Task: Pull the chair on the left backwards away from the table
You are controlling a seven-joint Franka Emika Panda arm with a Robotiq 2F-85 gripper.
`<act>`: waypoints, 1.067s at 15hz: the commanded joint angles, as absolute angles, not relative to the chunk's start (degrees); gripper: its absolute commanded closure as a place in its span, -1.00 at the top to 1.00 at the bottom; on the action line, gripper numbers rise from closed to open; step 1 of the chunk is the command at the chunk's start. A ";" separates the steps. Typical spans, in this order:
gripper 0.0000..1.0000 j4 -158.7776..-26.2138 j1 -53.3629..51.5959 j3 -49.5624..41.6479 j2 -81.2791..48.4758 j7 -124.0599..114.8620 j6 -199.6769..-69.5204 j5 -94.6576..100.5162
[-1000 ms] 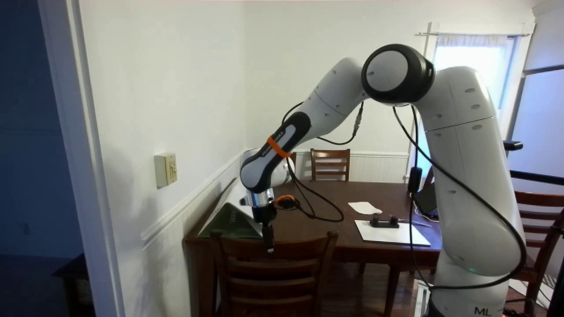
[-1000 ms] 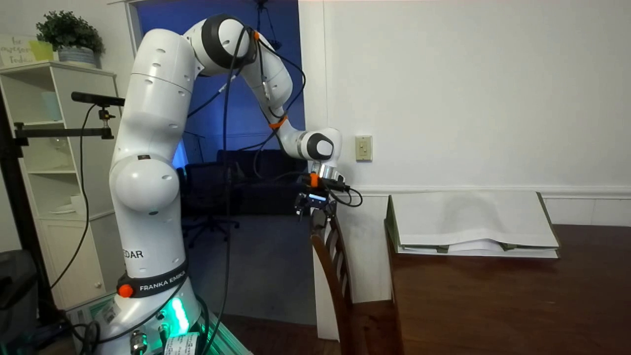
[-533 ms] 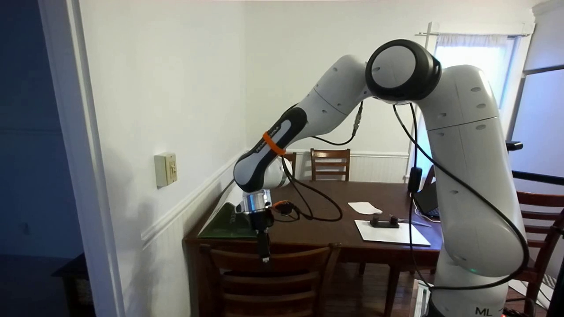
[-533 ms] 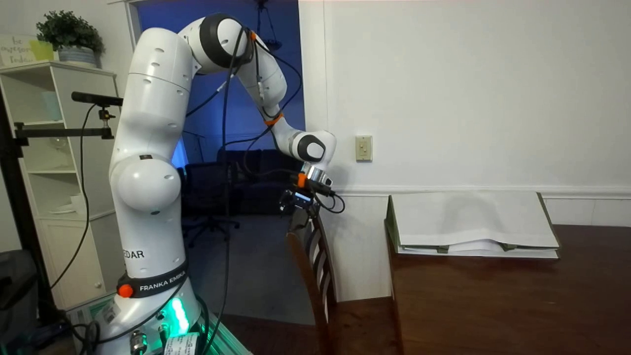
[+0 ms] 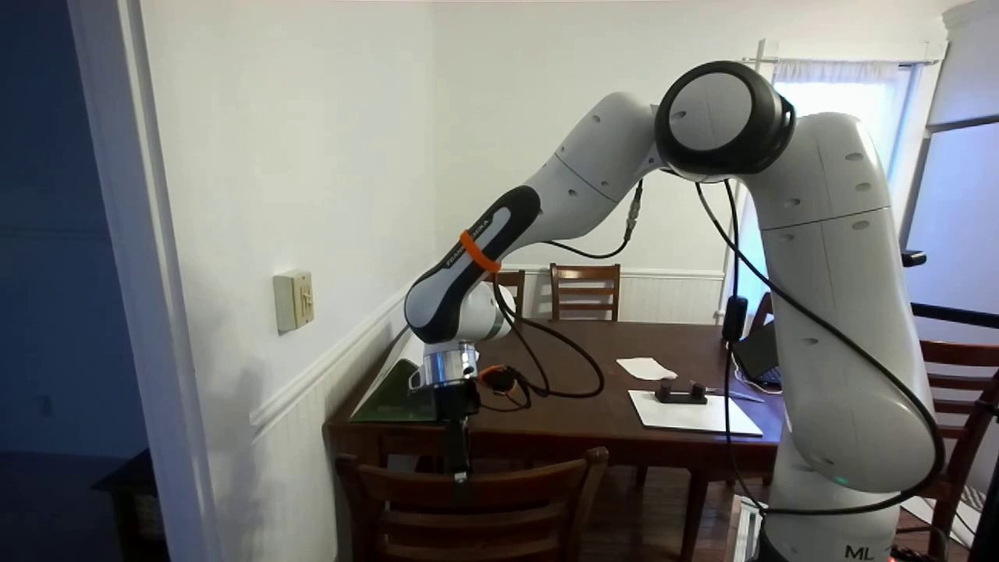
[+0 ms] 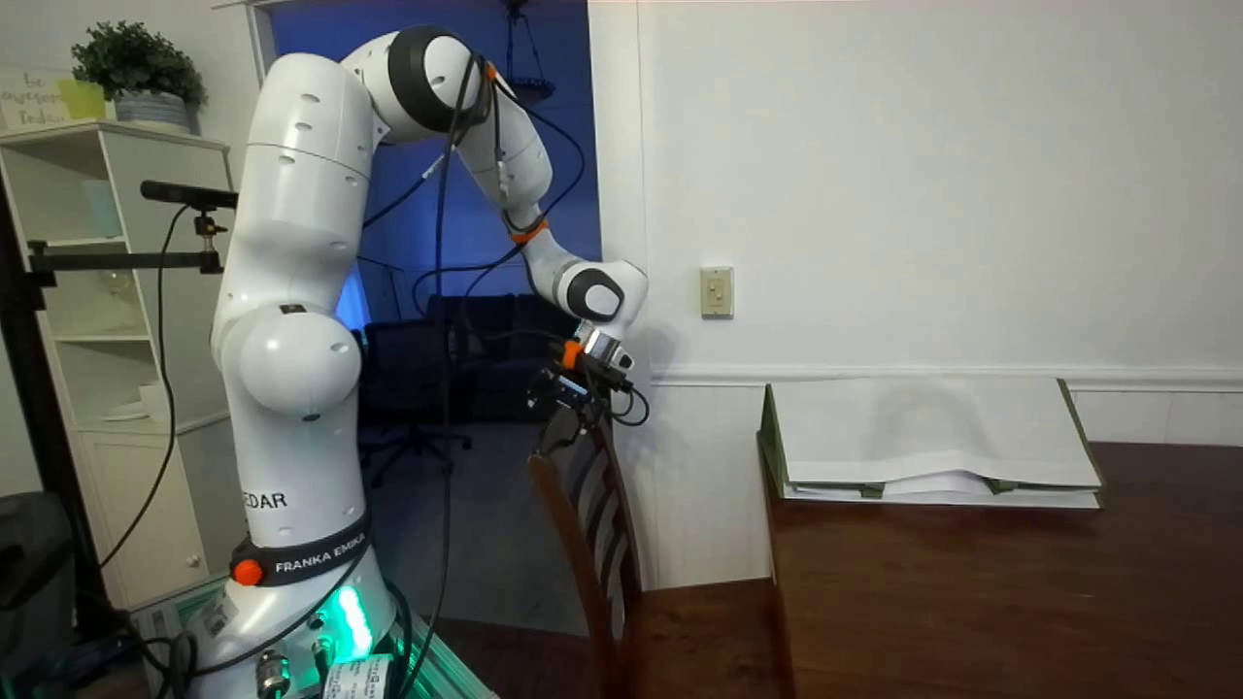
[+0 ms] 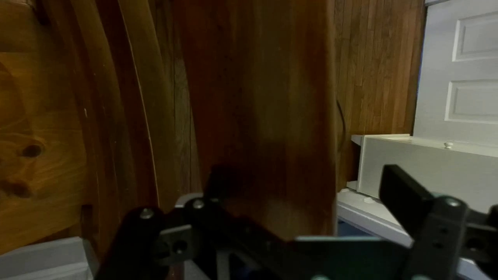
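Note:
The dark brown ladder-back chair stands with its back toward the camera in an exterior view, pulled out from the table. In an exterior view the chair stands left of the table edge, leaning slightly left. My gripper points down at the top rail; it also shows over the rail in an exterior view. In the wrist view the gripper is open, with its fingers either side of the chair's top rail. The left finger lies against or very near the rail; the right one stands apart.
A white wall with a switch runs close left of the chair. A binder, white sheets and a black holder lie on the table. Another chair stands right, behind the arm. A white cabinet stands behind the robot.
The gripper and chair have moved together away from the table, leftward in an exterior view. The gap between chair back and table has widened. The table and the things on it have stayed put.

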State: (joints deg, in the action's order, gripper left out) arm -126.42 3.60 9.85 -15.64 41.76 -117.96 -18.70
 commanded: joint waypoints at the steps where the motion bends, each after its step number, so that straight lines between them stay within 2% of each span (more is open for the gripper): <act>1: 1.00 -129.03 2.12 10.34 -13.31 41.38 -118.17 -22.91; 7: 1.00 -125.98 2.60 8.64 -10.12 38.31 -125.27 -22.67; 16: 1.00 -123.83 2.97 2.70 -1.02 37.05 -131.09 -11.25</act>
State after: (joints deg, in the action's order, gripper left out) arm -123.71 3.06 4.91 -4.26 38.45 -130.19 -14.20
